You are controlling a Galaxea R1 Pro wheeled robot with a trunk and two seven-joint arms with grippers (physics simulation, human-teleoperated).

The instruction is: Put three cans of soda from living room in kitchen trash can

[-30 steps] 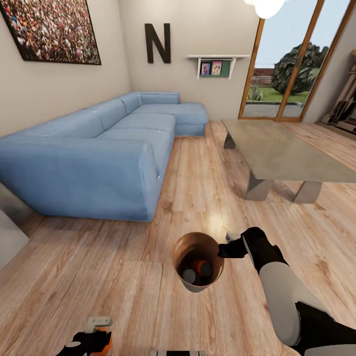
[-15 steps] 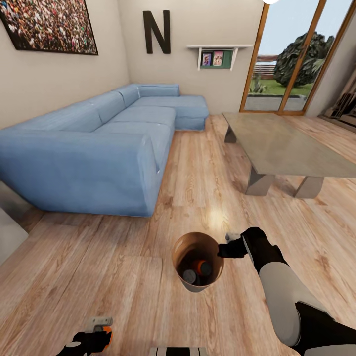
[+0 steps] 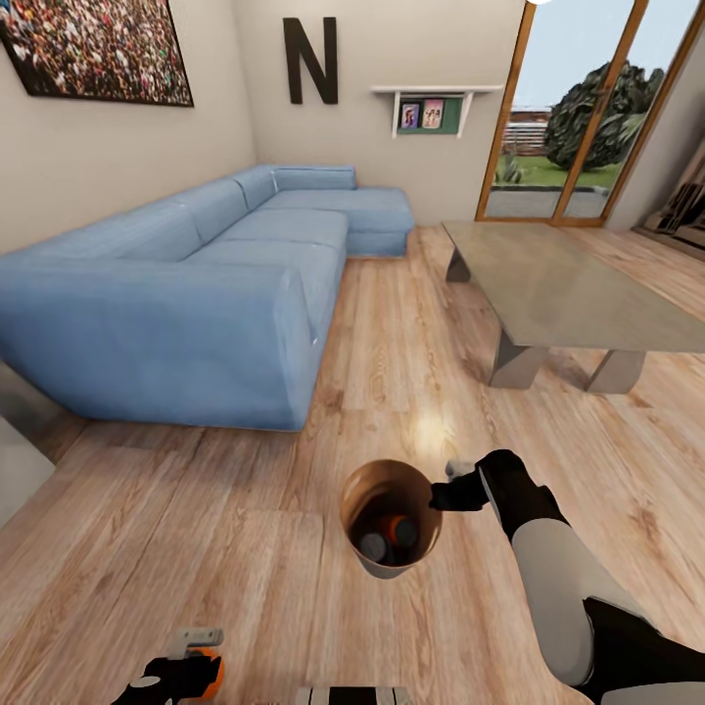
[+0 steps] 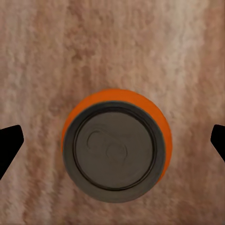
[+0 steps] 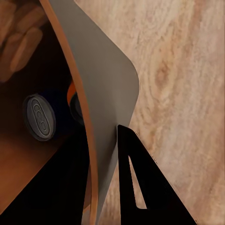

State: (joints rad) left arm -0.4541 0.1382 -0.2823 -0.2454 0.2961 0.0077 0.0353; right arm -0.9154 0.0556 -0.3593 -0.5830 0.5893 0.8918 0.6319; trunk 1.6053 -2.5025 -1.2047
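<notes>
The tash can [image 3: 364, 494], grey outside with a tan rim and brown inside, hangs above the wood floor in front of me. My right gripper [image 3: 438, 495] is shut on its rim [image 5: 84, 122], one finger [image 5: 136, 187] outside the wall and the other inside. Two cans of soda lie in it: a dark one with a grey top [image 3: 372, 545] [image 5: 39, 117] and an orange one [image 3: 402, 532]. At the head view's lower left, my left gripper [image 3: 191, 674] is open above a third can of soda, orange with a grey top [image 4: 117, 150], standing on the floor.
I am in the living room. A long blue L-shaped sofa [image 3: 196, 294] runs along the left wall. A low grey coffee table [image 3: 568, 294] stands at the right. A black letter N [image 3: 310, 61] hangs on the far wall, beside glass doors [image 3: 578, 117]. Bare wood floor [image 3: 392, 372] lies between them.
The whole picture has shifted a little, so the camera has moved: sofa and table sit slightly higher. My right gripper keeps its load in the same place.
</notes>
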